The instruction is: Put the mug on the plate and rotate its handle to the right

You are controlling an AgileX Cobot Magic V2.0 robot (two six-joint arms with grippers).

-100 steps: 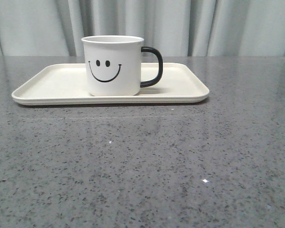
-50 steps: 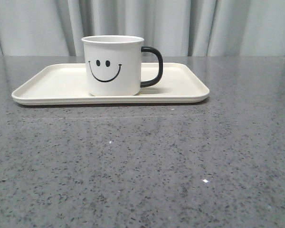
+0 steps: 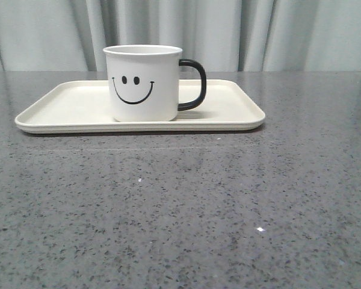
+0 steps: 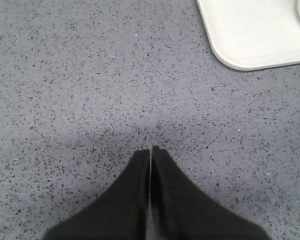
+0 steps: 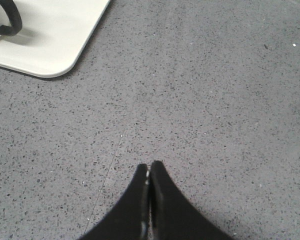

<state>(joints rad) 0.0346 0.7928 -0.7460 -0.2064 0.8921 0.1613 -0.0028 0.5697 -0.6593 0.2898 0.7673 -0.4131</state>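
The white mug (image 3: 143, 83) with the black smiley face stands upright on the cream plate (image 3: 66, 107) at the back of the table. Its black handle (image 3: 194, 84) points to the right. A corner of the plate shows in the left wrist view (image 4: 250, 35) and in the right wrist view (image 5: 55, 40), where part of the handle (image 5: 7, 20) also shows. My left gripper (image 4: 150, 149) is shut and empty over bare table, apart from the plate. My right gripper (image 5: 149, 165) is shut and empty over bare table. Neither gripper shows in the front view.
The speckled grey tabletop (image 3: 180, 205) stretches in front of the plate. Pale curtains (image 3: 259, 30) hang behind the table's far edge.
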